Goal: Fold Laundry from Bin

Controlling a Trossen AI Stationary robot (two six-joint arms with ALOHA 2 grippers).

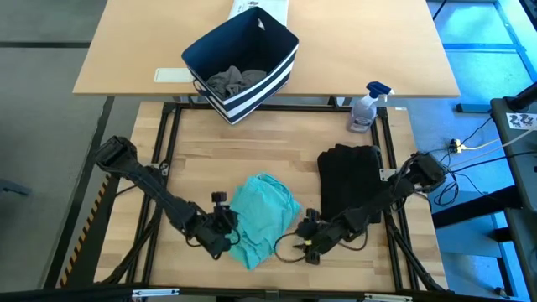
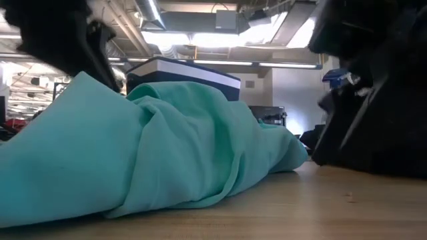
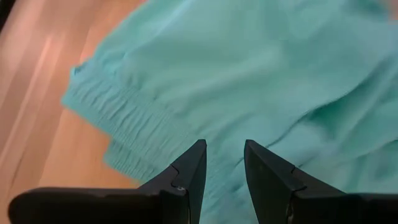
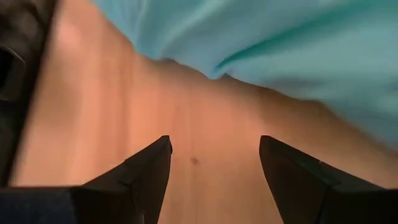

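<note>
Right now your soft teal cloth garment [image 1: 262, 216] lies bunched up on the wooden table [image 1: 252, 147], between both arms. Your left gripper [image 3: 222, 163] sits at the stretchy gathered edge with its fingers close together, and cloth shows in the gap, but you cannot tell if it is really pinched. Your right gripper [image 4: 214, 163] has its fingers spread wide over bare wood, just beside the cloth, holding nothing.

If you pull with the left one only, the cloth may slip out or drag into a worse heap. If the right one closes too soon, it may grab nothing. It could also bump the folded black cloth pile [image 1: 348, 172] close by. The navy-blue striped fabric bin [image 1: 243, 63] still holds grey laundry [image 1: 235, 80].
</note>
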